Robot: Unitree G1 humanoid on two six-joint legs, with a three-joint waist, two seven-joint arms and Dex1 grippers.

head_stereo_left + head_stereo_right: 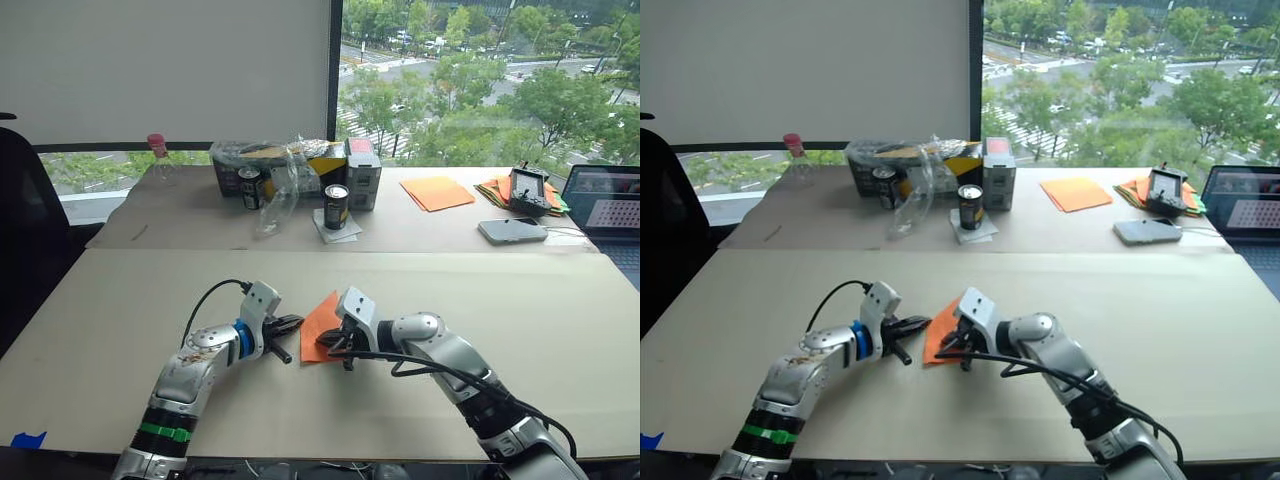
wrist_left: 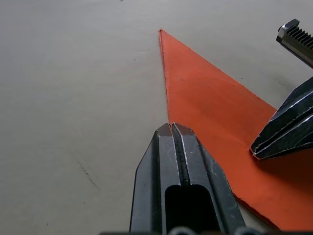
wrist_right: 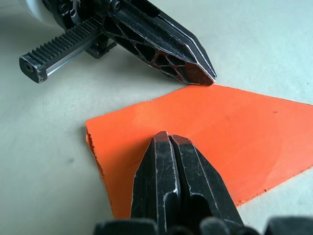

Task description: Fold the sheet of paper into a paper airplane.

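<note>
The sheet of paper (image 1: 318, 322) is bright orange and folded to a pointed wedge. It lies flat on the beige table (image 1: 130, 300) between my two grippers, its tip pointing away from me. My left gripper (image 1: 292, 322) is shut, its tip (image 2: 171, 126) touching the paper's left edge (image 2: 215, 112). My right gripper (image 1: 335, 343) is shut too, and its closed tips (image 3: 167, 137) rest on top of the paper (image 3: 234, 132) near the wide end. The left gripper's tip (image 3: 205, 76) meets the paper's far edge in the right wrist view.
On the far table stand two cans (image 1: 336, 206), boxes (image 1: 362, 172), a clear plastic bag (image 1: 280, 190) and a red-capped bottle (image 1: 158, 155). Paler orange sheets (image 1: 437, 192), a multicoloured paper pile (image 1: 497, 188), a phone (image 1: 512, 231) and a laptop (image 1: 605, 210) lie at the right. A black chair (image 1: 25, 230) stands at the left.
</note>
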